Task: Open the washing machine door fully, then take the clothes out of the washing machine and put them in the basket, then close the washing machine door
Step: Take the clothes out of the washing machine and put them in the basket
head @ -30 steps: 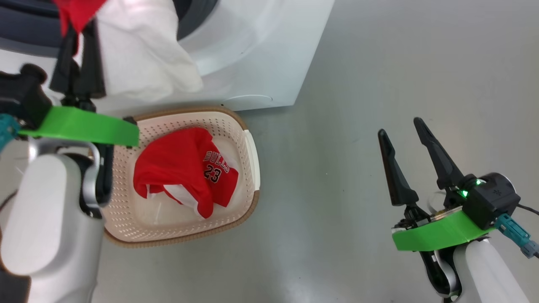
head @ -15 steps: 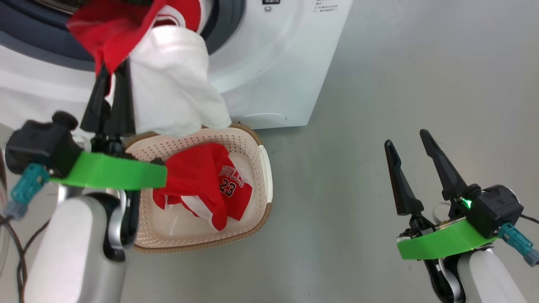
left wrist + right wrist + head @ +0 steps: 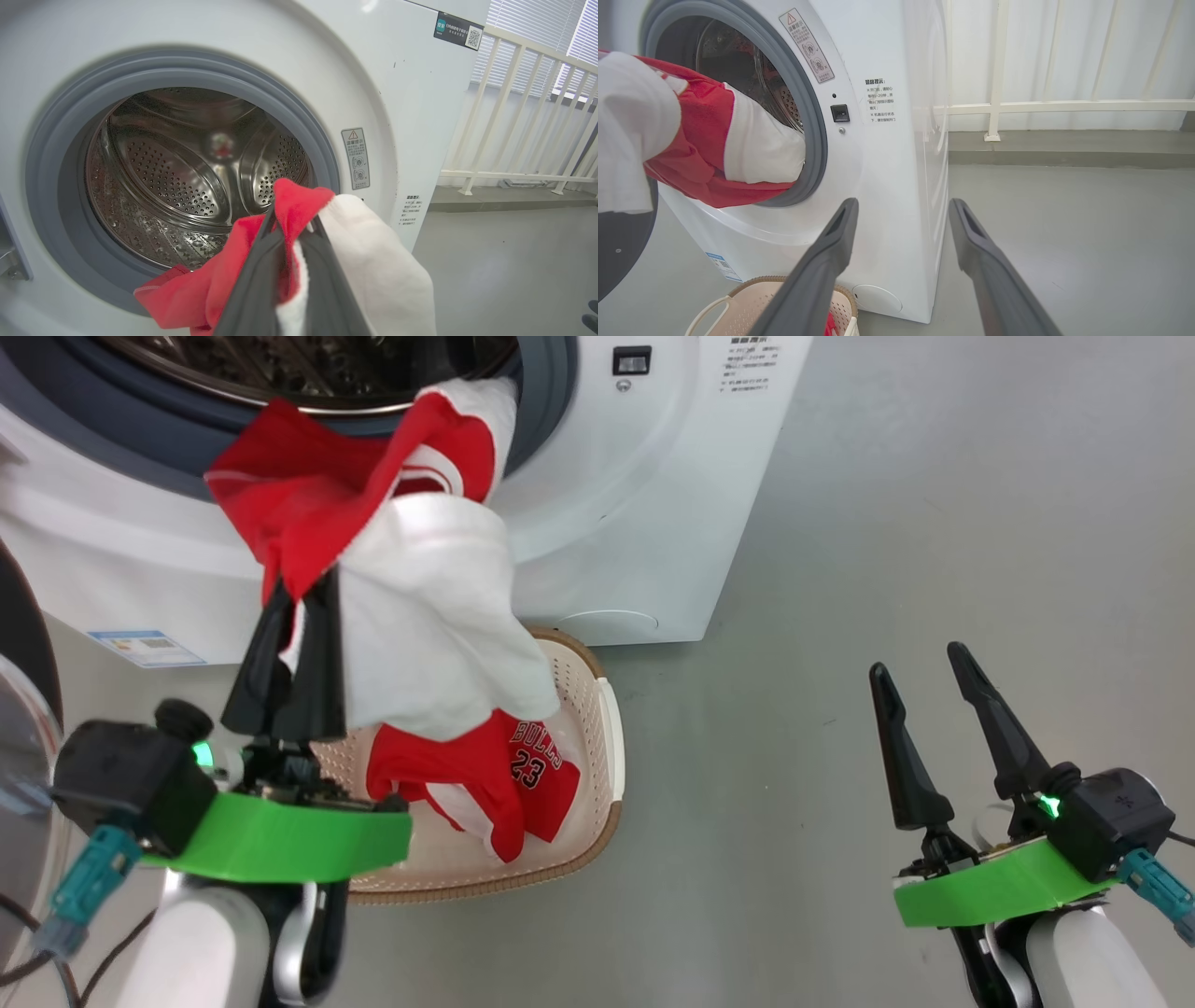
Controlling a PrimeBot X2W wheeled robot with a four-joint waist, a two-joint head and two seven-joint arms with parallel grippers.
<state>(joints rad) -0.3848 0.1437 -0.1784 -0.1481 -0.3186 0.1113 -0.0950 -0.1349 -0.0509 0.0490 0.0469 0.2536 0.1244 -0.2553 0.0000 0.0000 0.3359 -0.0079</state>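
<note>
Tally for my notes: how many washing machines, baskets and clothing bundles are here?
Washing machine: 1
Basket: 1
Clothing bundles: 2 (jersey in basket, red-and-white bundle in left gripper)
Total: 4

Grey floor (image 3: pixel 934 523); white railing (image 3: pixel 1064 107) at back.

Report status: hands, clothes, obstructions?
Left hand shut on red-and-white garment, trailing from washing machine. Right hand open, idle. Jersey in basket. No obstruction seen.
</note>
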